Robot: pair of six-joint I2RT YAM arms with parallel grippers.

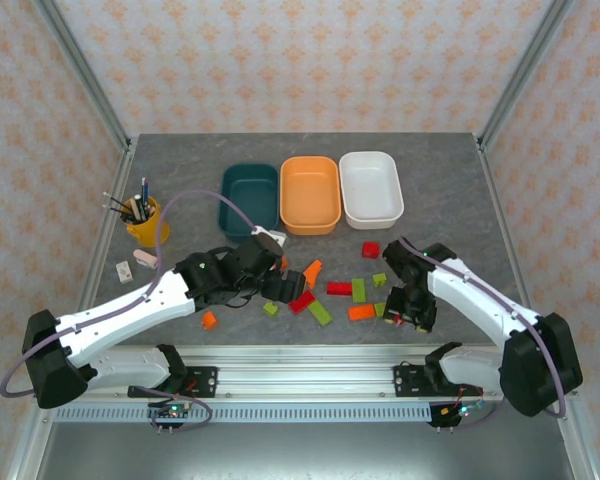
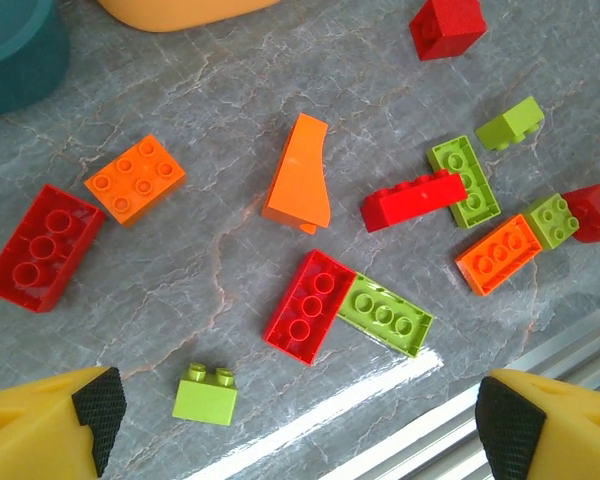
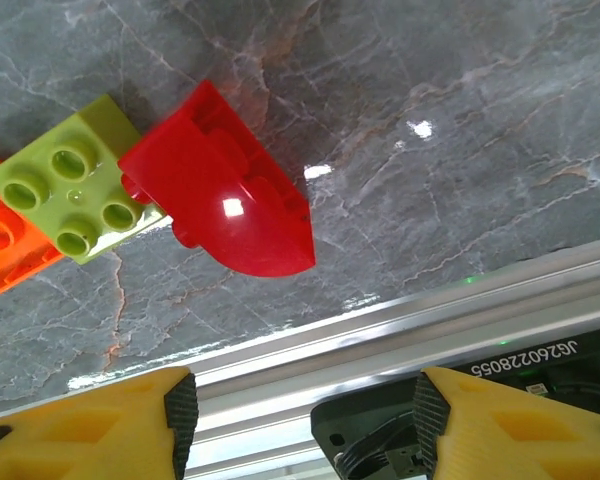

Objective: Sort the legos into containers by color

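Three containers stand in a row at the back: dark teal (image 1: 250, 195), orange (image 1: 310, 193) and white (image 1: 371, 187). Red, orange and lime legos lie scattered in front of them. My left gripper (image 1: 280, 285) (image 2: 300, 430) hangs open above a red oblong brick (image 2: 310, 305), a lime oblong brick (image 2: 385, 315) touching it and a small lime brick (image 2: 205, 393); an orange wedge (image 2: 300, 175) lies further off. My right gripper (image 1: 405, 310) (image 3: 305, 415) is open by the table's near edge, holding nothing. Just beyond it lies a rounded red brick (image 3: 225, 205) beside a lime square brick (image 3: 75, 185).
A yellow cup with pens (image 1: 145, 220) stands at the back left, with two small pale blocks (image 1: 124, 268) near it. An aluminium rail (image 1: 300, 355) (image 3: 380, 320) runs along the table's near edge, close to my right gripper. One orange brick (image 1: 209, 320) lies apart by my left arm.
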